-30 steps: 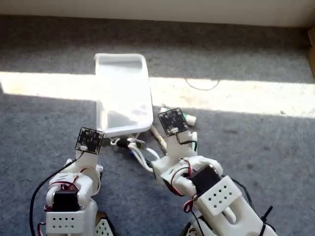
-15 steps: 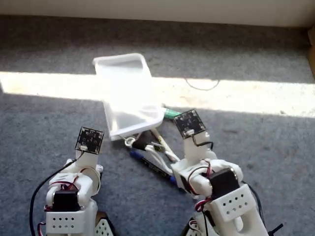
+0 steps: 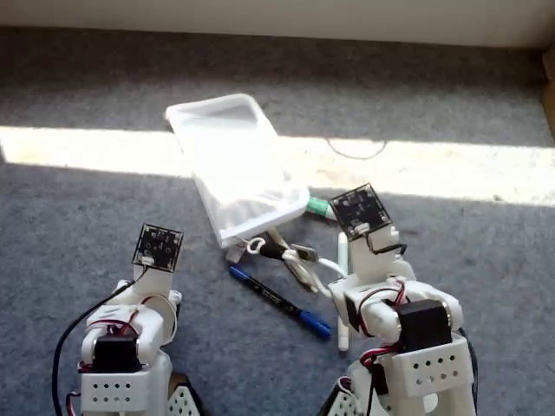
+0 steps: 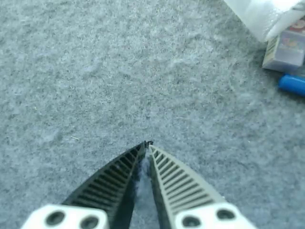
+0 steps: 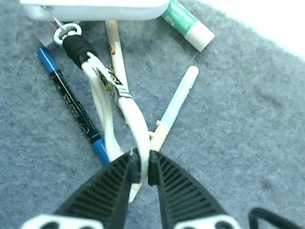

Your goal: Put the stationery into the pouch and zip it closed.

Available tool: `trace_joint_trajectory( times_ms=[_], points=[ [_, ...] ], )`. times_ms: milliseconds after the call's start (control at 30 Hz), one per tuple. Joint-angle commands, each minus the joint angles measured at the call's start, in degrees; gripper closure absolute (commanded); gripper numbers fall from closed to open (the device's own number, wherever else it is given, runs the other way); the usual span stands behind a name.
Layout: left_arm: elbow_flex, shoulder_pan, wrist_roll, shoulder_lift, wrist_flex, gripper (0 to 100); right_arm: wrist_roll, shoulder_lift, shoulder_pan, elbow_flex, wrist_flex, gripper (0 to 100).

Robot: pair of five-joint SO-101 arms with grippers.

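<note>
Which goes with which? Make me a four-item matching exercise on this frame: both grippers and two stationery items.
Things:
1. right gripper
2. left gripper
3. blue pen
4. glue stick

States:
A. shut, holding nothing, above bare carpet
B. green body, white cap, lying just outside the pouch
C. shut on the pouch's white strap
D. black barrel with blue ends, lying on the carpet alongside the strap

Pairs: 1-C, 2-A, 3-D, 4-B
</note>
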Motion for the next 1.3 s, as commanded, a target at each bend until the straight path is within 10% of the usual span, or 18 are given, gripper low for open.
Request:
trace_joint_trajectory(
  times_ms=[0,933,1267],
  points=[
    [-3.12,-0.84,-0.35,-0.57,0.26,98,3.69,-1.1,1.98,-2.95,0.4,99.1],
    [-4.88,-9.19,-7.12,-0.66,-7.3,97,11.52,-1.1,6.02,-10.15,0.57,79.6],
    [-4.97,-10.77,-7.21,-0.66,-7.3,97,9.67,10.51,-7.96,-17.8,0.31,79.6]
  ],
)
